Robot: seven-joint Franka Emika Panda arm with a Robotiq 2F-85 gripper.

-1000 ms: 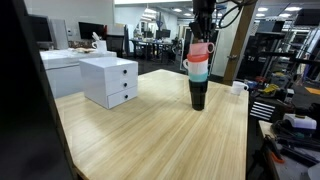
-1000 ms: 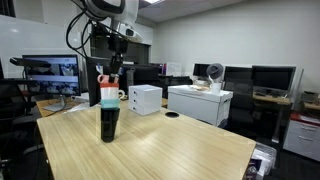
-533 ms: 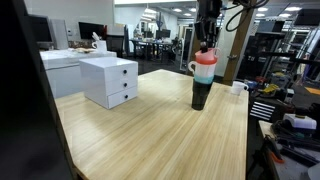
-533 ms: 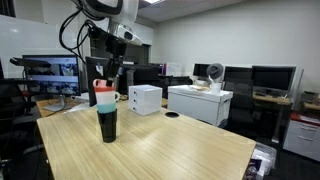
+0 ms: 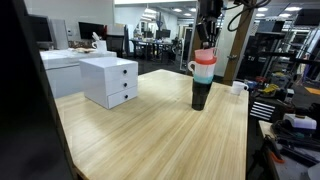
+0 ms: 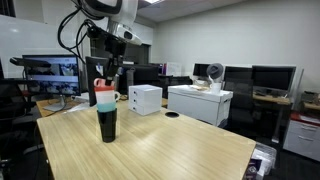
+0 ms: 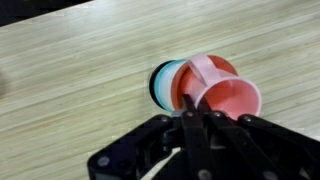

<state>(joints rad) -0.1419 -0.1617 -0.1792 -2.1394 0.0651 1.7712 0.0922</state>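
Gripper (image 7: 196, 118) jaws pinched shut at rim of pink cup (image 7: 225, 98), by its handle; can't tell if they grip it. Pink cup tops a stack of 5, w/ red, white and teal cups (image 7: 163, 82) under it and black cup (image 5: 199, 96) at btm, upright on wood table (image 5: 150, 130). White drawer unit (image 5: 110, 80) well apart.

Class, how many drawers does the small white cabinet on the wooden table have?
3: an upper drawer, a middle drawer and a lower drawer directly beneath it, all on the front of the white cabinet. Its far sides are hidden.
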